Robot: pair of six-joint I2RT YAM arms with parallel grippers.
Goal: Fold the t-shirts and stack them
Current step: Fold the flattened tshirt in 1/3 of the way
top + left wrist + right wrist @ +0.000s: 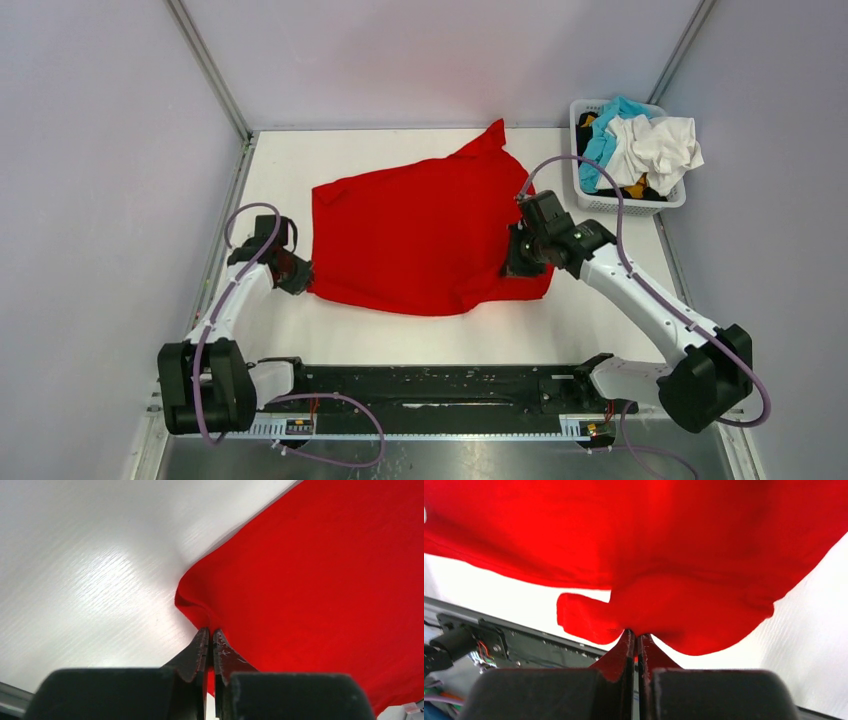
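A bright red t-shirt [420,235] lies spread and rumpled across the middle of the white table, one point reaching toward the back. My left gripper [300,272] is shut on the shirt's near-left edge [192,605], its jaws pinched together on a fold of cloth at the left gripper's tips [210,632]. My right gripper [522,262] is shut on the shirt's near-right edge, with red cloth [659,605] bunched just beyond the right gripper's tips [634,635]. More t-shirts, white [655,145] and teal-blue [605,135], are heaped in the basket.
A white plastic lattice basket [630,205] stands at the back right corner, beside the right wall. Grey walls enclose the table on left, back and right. The black base rail [430,385] runs along the near edge between the arm mounts.
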